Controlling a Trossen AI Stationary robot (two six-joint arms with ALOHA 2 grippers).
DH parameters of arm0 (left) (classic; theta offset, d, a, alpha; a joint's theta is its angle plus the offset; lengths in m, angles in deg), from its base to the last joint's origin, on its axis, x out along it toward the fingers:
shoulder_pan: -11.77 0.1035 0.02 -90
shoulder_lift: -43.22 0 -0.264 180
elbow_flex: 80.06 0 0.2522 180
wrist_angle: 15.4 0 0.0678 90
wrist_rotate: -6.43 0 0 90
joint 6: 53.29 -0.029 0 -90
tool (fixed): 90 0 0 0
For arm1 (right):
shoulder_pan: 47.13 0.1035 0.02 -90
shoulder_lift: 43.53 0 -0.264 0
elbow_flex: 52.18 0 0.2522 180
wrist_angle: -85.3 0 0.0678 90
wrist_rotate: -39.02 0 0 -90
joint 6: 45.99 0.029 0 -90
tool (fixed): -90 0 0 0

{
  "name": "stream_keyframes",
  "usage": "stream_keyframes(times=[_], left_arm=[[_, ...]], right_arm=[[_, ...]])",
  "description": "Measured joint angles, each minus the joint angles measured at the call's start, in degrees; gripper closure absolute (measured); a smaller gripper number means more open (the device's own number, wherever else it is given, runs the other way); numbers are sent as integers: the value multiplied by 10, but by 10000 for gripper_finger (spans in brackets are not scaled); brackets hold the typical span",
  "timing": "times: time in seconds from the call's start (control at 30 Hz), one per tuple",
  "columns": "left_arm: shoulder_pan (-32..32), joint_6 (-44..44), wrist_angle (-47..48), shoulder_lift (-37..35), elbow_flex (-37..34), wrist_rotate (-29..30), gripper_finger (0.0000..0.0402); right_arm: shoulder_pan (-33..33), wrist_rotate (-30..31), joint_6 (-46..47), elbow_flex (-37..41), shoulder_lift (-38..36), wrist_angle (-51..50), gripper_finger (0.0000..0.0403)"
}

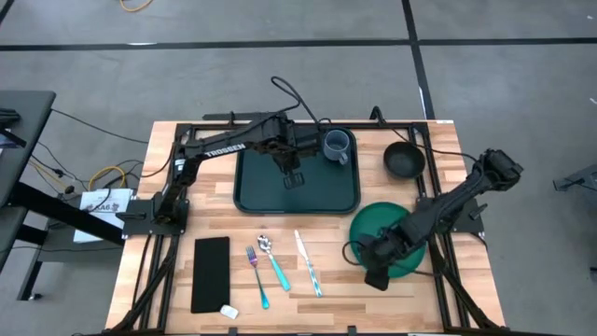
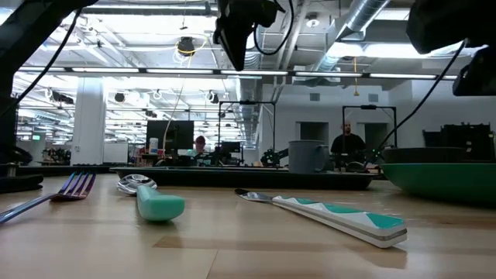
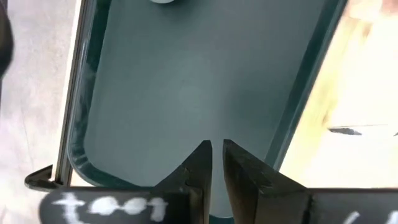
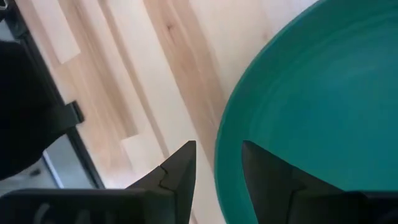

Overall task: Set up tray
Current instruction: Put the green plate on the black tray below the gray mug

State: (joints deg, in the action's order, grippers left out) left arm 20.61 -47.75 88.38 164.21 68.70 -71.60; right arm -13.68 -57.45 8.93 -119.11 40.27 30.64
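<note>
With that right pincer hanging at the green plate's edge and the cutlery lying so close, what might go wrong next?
Three possible risks:
1. The right pincer hovers over the green plate at its rim; a shallow hold there might slip.
2. The plate may snag the cable at its edge when lifted.
3. The mug already stands in the tray, with the left pincer above the tray, so a wide swing could bump either.

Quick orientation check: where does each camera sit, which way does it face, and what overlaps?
High: overhead, straight down; both arms, tray.
Low: table height, facing the room; knife, arms above.
Left wrist: over the tray; left gripper nearly closed.
Right wrist: right gripper hovering over the plate rim.
Shared: tray in high, left wrist.
</note>
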Motion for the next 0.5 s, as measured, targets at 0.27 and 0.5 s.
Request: stream_keyframes(times=[0.27, 0.5], left_arm=[[-18, 13, 0, 0, 0, 8, 372], [-29, 22, 0, 0, 0, 8, 372]], right_arm=[[45, 28, 51, 0, 1, -5, 281], [89, 36, 85, 0, 30, 2, 281]])
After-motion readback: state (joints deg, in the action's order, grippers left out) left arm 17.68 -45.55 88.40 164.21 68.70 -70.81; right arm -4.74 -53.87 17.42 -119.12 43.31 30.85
